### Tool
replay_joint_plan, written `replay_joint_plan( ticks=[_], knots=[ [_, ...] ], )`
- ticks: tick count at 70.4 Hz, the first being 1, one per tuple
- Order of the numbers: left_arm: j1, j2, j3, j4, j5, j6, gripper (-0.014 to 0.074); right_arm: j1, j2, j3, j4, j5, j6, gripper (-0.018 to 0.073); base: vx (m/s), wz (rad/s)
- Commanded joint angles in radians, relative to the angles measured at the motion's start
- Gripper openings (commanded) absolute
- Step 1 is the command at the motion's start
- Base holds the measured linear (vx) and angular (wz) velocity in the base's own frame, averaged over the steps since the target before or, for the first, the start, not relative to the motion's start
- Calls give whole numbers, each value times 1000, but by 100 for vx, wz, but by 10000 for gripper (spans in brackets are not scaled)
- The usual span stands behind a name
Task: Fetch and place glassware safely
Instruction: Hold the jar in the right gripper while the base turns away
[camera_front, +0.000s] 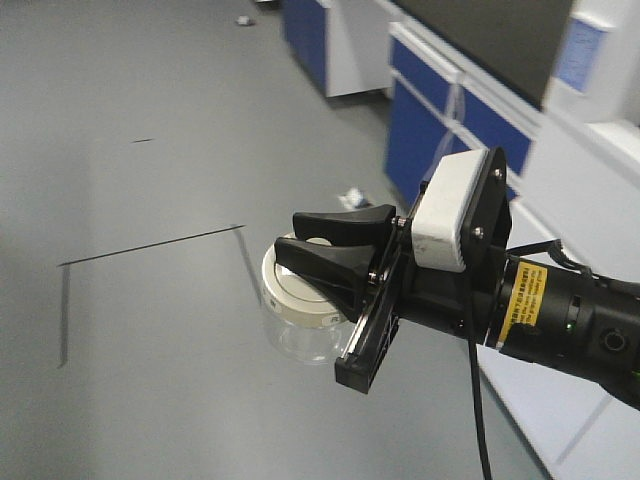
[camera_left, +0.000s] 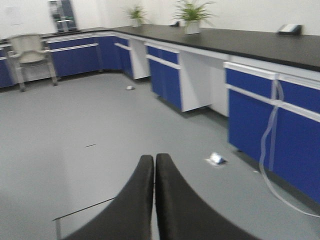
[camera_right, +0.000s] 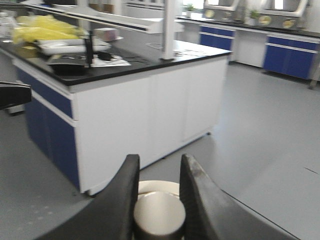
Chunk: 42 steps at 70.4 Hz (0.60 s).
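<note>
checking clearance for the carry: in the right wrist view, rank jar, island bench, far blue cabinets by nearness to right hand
1. jar, between fingers of the right hand
2. island bench, just ahead, left
3. far blue cabinets, back right

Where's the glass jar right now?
In the front view, the glass jar is centre frame, gripped at its lid between the fingers of the right gripper, over the grey floor.
</note>
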Motion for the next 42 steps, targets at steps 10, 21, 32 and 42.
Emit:
replay_joint_plan(
  ticks=[10, 21, 32, 42],
  knots=[
    [2, 12, -30, -9, -71, -5, -7, 2, -30, -29, 43, -65, 0, -3, -4, 69],
    [2, 12, -30, -9, -71, -5, -7, 2, -30, -29, 43, -65, 0, -3, -1, 56],
    [2, 12, -30, -9, -71, -5, -7, 2, -30, -29, 43, -65, 0, -3, 3, 32],
    [2, 12, -30, -9, -71, -5, -7, 2, -30, -29, 41, -65, 0, -3, 7, 20]
  ],
)
